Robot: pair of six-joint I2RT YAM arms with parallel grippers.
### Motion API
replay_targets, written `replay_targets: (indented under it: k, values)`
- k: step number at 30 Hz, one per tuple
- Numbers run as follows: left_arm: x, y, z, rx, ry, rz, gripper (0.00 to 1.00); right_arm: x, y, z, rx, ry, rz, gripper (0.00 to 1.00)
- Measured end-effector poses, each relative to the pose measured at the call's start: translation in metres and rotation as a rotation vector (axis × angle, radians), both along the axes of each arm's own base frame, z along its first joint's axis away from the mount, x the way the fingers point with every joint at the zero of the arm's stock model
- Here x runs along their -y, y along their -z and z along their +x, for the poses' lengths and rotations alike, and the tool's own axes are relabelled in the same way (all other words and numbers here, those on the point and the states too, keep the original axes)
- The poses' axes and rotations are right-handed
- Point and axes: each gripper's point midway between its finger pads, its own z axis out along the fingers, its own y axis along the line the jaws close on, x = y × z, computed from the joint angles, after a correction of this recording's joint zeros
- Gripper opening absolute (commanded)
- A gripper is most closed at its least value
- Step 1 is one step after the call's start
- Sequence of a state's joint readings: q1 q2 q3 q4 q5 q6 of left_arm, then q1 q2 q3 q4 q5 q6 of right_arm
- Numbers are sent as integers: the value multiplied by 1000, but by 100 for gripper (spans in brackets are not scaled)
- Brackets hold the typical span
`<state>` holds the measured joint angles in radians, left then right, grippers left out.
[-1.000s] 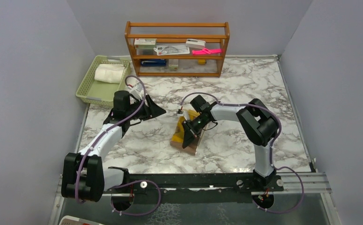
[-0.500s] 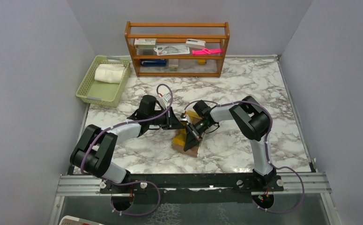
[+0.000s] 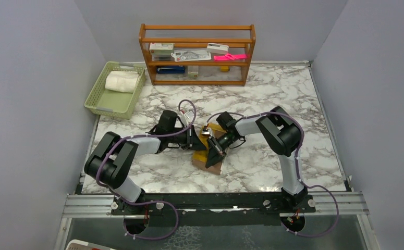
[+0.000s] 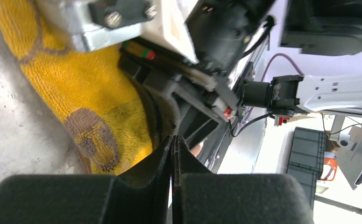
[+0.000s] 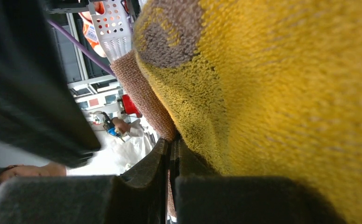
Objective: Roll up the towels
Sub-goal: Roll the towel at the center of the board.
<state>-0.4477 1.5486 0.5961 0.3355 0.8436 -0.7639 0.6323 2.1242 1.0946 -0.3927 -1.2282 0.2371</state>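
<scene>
**Both claws on the patterned towel, mid-desk**

Top: brown looped-terry towel with mustard-yellow patches [image 3: 213, 165] sits humped in the middle of the veined marble desk [image 3: 272, 94]. The left claw [image 3: 204, 145] and right claw [image 3: 210, 157] meet on it. Cream-white towel roll [image 3: 121, 82] lies in the green slatted plastic basket [image 3: 98, 102]. A second ago the left claw was half open, just left of the patterned towel.
Left wrist: jaws pressed together at the yellow edge.
Right wrist: jaws pinching the brown trim.

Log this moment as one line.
task: roll towels | left tool: shut, by brown-and-yellow towel | right tool: shut on it | white towel: rolled, in green basket
</scene>
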Motion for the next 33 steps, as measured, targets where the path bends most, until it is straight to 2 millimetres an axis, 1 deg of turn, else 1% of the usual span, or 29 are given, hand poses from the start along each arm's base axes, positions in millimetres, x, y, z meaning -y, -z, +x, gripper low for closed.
replay_targets:
  k: [3, 7, 12, 13, 18, 22, 25, 29, 33]
  values:
    - [0, 16, -6, -48, 9, 23, 6, 0, -2, 1, 0, 4, -3, 1]
    - [1, 32, -10, -91, 16, 47, 0, 0, -5, 2, 0, 12, -8, 1]
    - [-6, 63, -16, -147, -17, 116, 0, 3, -13, 5, 4, 23, -12, 1]
    - [-7, 67, -17, -156, -22, 116, 0, 3, -16, 6, 8, 26, -10, 1]
    - [-5, 68, -15, -144, -22, 107, 0, -1, -35, 18, 71, 32, 17, 1]
    - [-4, 68, -15, -142, -19, 103, 0, -2, -36, 26, 107, 39, 20, 1]
    - [-4, 68, -15, -141, -17, 103, 0, -3, -28, 31, 99, 42, 13, 1]
    - [-5, 68, -14, -140, -11, 114, 0, 1, -7, 35, 58, 51, -17, 1]
    - [-6, 67, -12, -135, -13, 143, 0, 9, 1, 38, 39, 71, -24, 1]
